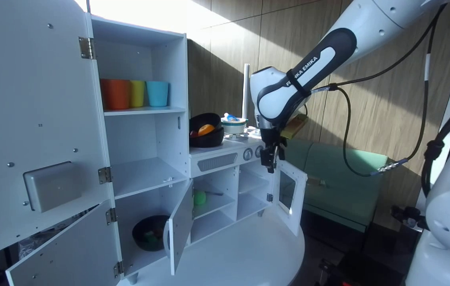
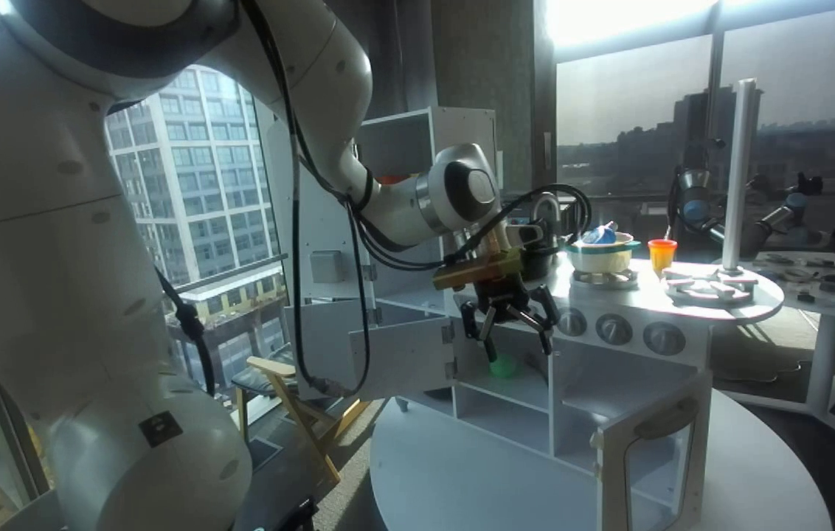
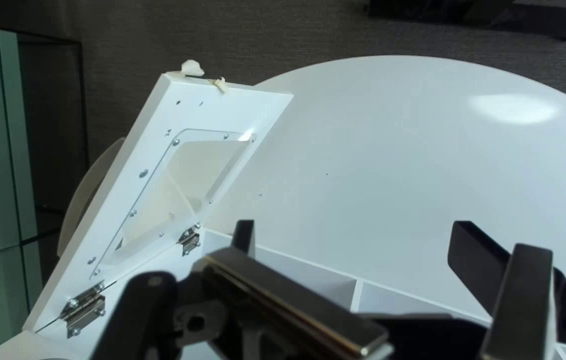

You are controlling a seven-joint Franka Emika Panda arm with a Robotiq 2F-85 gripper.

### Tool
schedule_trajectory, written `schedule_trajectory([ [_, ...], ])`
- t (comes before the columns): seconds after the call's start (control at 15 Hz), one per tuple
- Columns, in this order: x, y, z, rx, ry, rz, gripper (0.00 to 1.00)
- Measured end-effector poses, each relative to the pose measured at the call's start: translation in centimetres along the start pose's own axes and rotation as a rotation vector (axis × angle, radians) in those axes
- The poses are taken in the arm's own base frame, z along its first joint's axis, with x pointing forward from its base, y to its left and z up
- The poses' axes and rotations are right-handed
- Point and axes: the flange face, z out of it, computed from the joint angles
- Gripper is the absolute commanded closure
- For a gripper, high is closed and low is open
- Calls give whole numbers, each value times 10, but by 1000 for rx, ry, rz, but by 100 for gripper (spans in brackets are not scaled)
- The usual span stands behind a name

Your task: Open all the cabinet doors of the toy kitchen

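The white toy kitchen (image 1: 172,67) shows in both exterior views. Its tall door (image 1: 34,99) and the lower door beneath it (image 1: 74,250) stand swung open at the fridge tower. The small middle door (image 1: 182,226) stands open outward; it also shows in an exterior view (image 2: 403,359). The windowed door (image 1: 299,194) stands open at the far end, hinged edge on the frame; it also shows in the wrist view (image 3: 228,105). My gripper (image 2: 519,352) is open and empty in front of the stove counter, above the lower shelves; its spread fingers show in the wrist view (image 3: 354,225).
The round white table (image 1: 245,258) carries the kitchen. Black bowls (image 1: 208,140) with fruit and a pot (image 1: 233,127) stand on the counter. Cups (image 1: 157,93) sit on a tower shelf. A black bowl (image 1: 145,232) is in the lower compartment. A green sofa (image 1: 340,174) stands behind.
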Motion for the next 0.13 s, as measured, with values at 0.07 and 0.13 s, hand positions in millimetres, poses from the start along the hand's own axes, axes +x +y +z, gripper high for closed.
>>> schedule_trajectory([
  [0.07,-2,-2,-8,-5,17,1,0],
  [0.13,-4,-5,-15,-9,33,1,0],
])
